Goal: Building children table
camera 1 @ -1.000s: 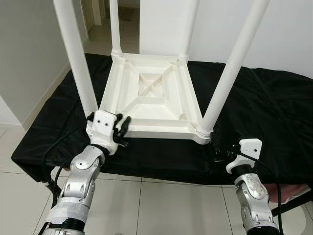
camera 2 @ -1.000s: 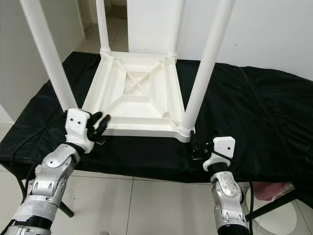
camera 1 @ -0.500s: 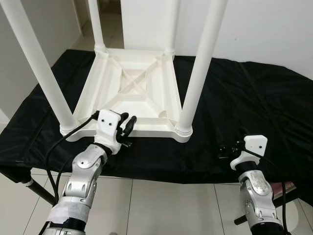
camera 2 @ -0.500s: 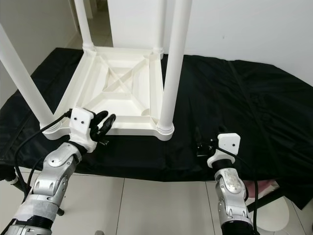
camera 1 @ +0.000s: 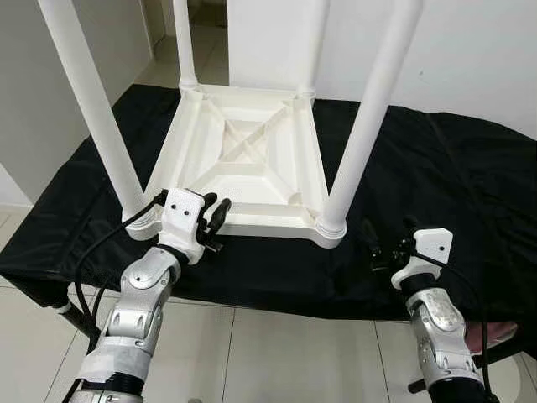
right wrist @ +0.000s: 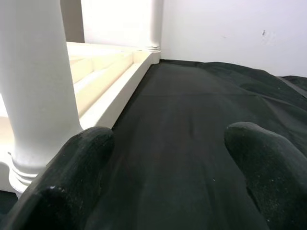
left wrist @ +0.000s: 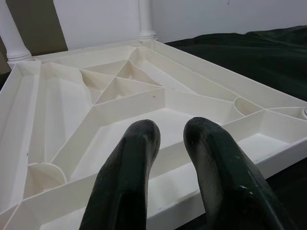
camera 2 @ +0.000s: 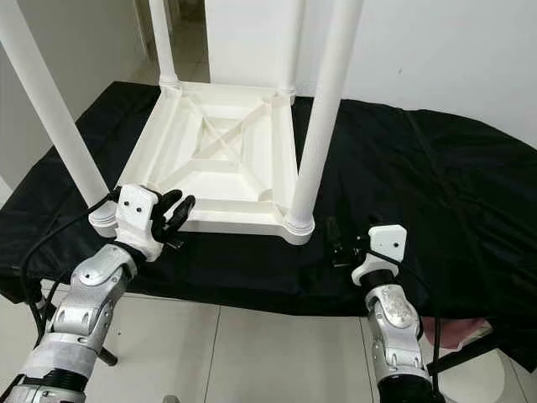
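Note:
The white children's table (camera 1: pixel 252 159) lies upside down on a black cloth (camera 1: pixel 453 185), its four round legs pointing up. My left gripper (camera 1: pixel 216 203) hovers at the table's near rim, just right of the near left leg (camera 1: pixel 92 109). In the left wrist view its fingers (left wrist: pixel 129 167) stand slightly apart over the rim, holding nothing. My right gripper (camera 1: pixel 386 228) is wide open over bare cloth, a short way right of the near right leg (camera 1: pixel 369 109). In the right wrist view that leg (right wrist: pixel 38 81) stands beside one finger.
The cloth-covered bench ends at a front edge (camera 1: pixel 277 298) just ahead of my arms, with tiled floor (camera 1: pixel 277 353) below. A white wall (camera 1: pixel 478 59) runs behind, and a doorway (camera 1: pixel 210 34) opens at the back left. A black cable (camera 1: pixel 92 260) loops by my left arm.
The whole picture has shifted with the camera. The right gripper now stands farther to the right of the near right leg than a second ago. The left gripper stays at the near rim.

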